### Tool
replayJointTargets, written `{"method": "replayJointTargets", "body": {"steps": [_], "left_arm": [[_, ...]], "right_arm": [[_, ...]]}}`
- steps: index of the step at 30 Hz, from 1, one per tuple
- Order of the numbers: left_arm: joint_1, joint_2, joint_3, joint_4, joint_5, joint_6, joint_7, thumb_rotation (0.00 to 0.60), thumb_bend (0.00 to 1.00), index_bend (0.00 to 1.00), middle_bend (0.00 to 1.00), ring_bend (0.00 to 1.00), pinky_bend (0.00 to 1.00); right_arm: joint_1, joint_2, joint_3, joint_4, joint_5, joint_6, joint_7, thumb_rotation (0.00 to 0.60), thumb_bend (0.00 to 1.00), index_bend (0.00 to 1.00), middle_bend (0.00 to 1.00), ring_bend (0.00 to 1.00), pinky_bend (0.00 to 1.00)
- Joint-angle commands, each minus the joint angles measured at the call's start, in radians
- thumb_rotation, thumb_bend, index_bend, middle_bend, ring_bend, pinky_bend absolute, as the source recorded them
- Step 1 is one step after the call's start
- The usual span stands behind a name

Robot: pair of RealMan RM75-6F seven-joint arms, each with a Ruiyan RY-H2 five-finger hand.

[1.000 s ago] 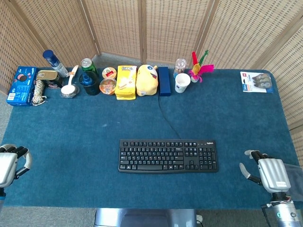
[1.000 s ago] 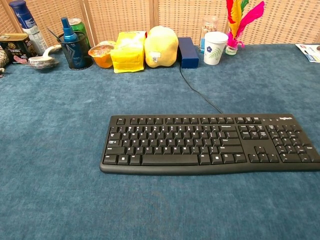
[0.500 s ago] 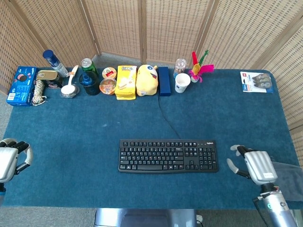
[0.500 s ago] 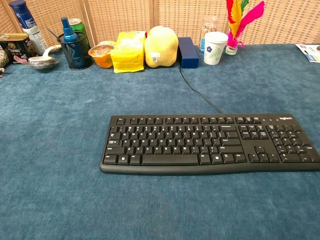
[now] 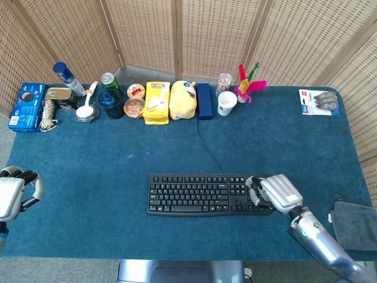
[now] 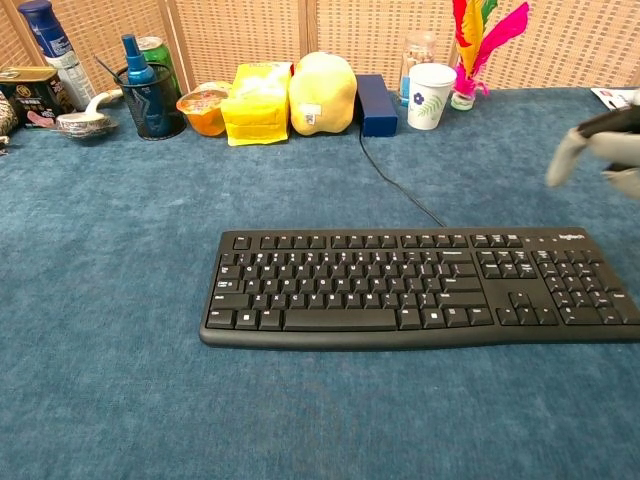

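The black plastic computer keyboard (image 5: pixel 209 194) lay at the middle of the blue felt-covered table (image 5: pixel 294 141), its cable running back toward a dark blue box (image 5: pixel 204 101). The right hand (image 5: pixel 274 193) hovered over the keyboard's number-pad end, fingers loosely curled, holding nothing. The left hand (image 5: pixel 13 195) sat at the table's left edge, fingers curled and empty.

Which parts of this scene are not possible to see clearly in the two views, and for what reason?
- Right hand, head view: whether it touches the keyboard cannot be told; its own back hides the fingertips.
- Right hand, chest view: motion-blurred and cut by the right edge.
- Left hand, head view: cut by the left edge; absent from the chest view.
- Battery pack, head view: print too small to read.
- Keyboard's right end, chest view: cut by the frame edge.
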Motion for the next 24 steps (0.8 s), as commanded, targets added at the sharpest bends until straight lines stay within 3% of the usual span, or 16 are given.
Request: {"method": "replayJointTargets", "body": {"steps": [1, 11, 24], "left_arm": [[-0.003, 0.0, 0.001, -0.004, -0.004, -0.005, 0.01, 0.001, 0.53, 0.61, 0.58, 0.51, 0.3], [-0.009, -0.002, 0.003, -0.01, -0.013, -0.014, 0.034, 0.0, 0.53, 0.61, 0.58, 0.51, 0.3], [-0.016, -0.019, 0.009, 0.005, -0.018, -0.025, 0.037, 0.0, 0.53, 0.61, 0.58, 0.51, 0.3]], "right_arm": [[0.096, -0.006, 0.024, -0.008, 0.096, -0.108, -0.042, 0.0, 0.67, 0.3, 0.8, 0.98, 0.84], [0.235, -0.088, 0.008, 0.034, 0.27, -0.191, -0.184, 0.0, 0.71, 0.3, 0.81, 0.99, 0.85], [0.314, -0.192, -0.074, 0.113, 0.424, -0.112, -0.358, 0.0, 0.71, 0.3, 0.82, 0.99, 0.85]]}}
